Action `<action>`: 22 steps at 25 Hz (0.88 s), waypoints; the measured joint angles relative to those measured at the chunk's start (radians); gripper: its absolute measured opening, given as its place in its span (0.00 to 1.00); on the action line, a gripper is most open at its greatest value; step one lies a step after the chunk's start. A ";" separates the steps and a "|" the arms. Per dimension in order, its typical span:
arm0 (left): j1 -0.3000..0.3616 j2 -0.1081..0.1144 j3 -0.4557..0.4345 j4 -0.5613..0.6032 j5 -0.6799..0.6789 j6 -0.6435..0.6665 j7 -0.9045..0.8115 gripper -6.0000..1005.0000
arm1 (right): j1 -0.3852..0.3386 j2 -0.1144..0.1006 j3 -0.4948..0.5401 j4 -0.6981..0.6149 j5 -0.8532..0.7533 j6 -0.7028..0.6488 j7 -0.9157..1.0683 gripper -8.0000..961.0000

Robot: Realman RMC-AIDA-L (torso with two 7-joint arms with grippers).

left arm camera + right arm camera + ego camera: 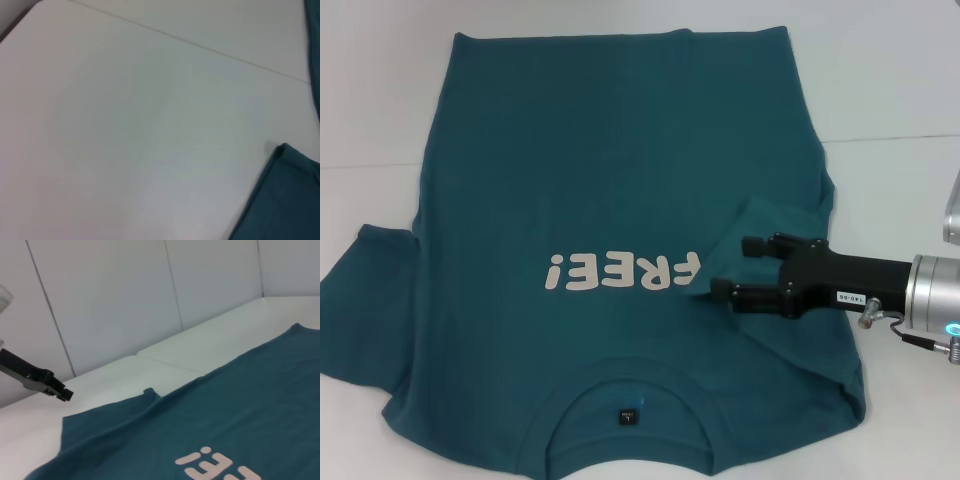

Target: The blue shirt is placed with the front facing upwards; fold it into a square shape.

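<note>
Blue shirt [610, 200] flat on white surface [900, 80], print up, collar nearest robot. Right claw [728, 268] spread over folded-in right sleeve. Left claw: can't tell state.

The large teal-blue cotton T-shirt [610, 200] carries pale lettering reading "FREE!" [623, 272] across its chest, upside down in the head view. A small white sticker [844, 298] on the black right hand [732, 268] reads roughly "140-86". The dark neck label [629, 417] is too small to read.

Black two-fingered right gripper [730, 268], small white label at 4 o'clock; silver metal wrist cuff [932, 292], thin cable, cyan light
</note>
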 joint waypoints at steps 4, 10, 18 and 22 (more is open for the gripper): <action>0.000 -0.002 0.000 0.000 -0.010 0.005 -0.004 0.09 | 0.000 0.000 0.000 0.000 -0.001 0.015 0.000 0.98; 0.004 0.003 -0.021 0.000 -0.047 0.029 -0.008 0.26 | -0.001 0.000 -0.001 0.000 -0.001 0.016 -0.001 0.98; -0.001 0.016 -0.028 0.000 -0.043 0.101 0.000 0.73 | 0.001 0.000 -0.002 -0.001 -0.001 0.018 -0.002 0.98; -0.003 0.021 -0.028 0.001 -0.041 0.120 0.001 0.86 | 0.002 0.000 -0.005 -0.001 -0.003 0.018 -0.002 0.98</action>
